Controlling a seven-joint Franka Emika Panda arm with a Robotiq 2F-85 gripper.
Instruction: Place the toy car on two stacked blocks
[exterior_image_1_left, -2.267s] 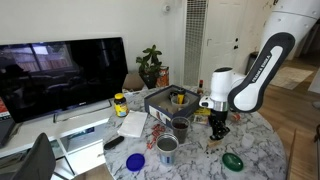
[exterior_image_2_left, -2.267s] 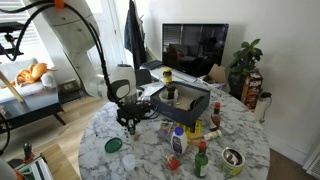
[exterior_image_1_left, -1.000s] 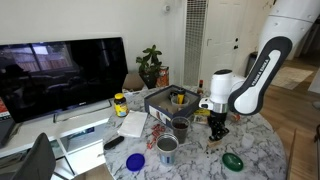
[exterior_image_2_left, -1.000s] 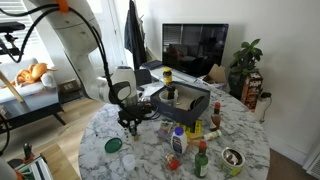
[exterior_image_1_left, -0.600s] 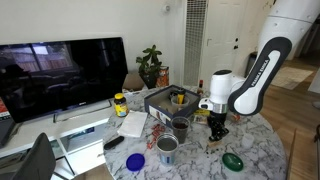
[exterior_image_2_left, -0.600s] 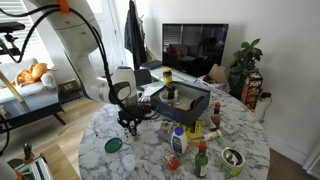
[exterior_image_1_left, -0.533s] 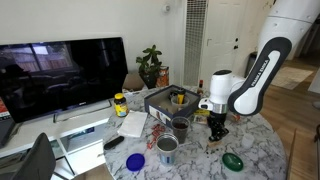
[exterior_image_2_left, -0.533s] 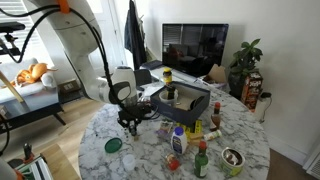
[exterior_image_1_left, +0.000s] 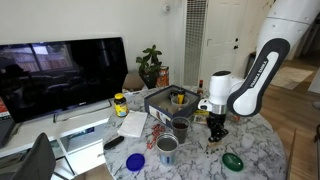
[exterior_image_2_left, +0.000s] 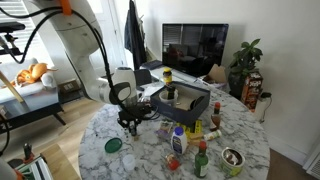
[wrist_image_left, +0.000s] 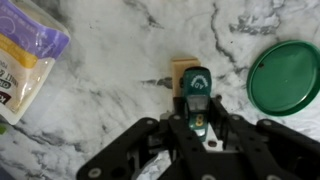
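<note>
In the wrist view the green toy car (wrist_image_left: 195, 98) with a yellow marking sits between my gripper's (wrist_image_left: 196, 125) fingers, which are opening. Its front end lies over a tan wooden block (wrist_image_left: 181, 67) on the marble table (wrist_image_left: 110, 90). Whether that is one block or two stacked I cannot tell from above. In both exterior views the gripper (exterior_image_1_left: 216, 131) (exterior_image_2_left: 128, 122) points straight down, close to the table top; the car and blocks are too small to make out there.
A green lid (wrist_image_left: 290, 75) (exterior_image_1_left: 232, 160) (exterior_image_2_left: 114, 145) lies close beside the block. A snack bag (wrist_image_left: 25, 55) lies on the other side. A metal cup (exterior_image_1_left: 167, 148), blue lid (exterior_image_1_left: 136, 160), black bin (exterior_image_2_left: 182, 100) and several bottles (exterior_image_2_left: 178, 140) crowd the table.
</note>
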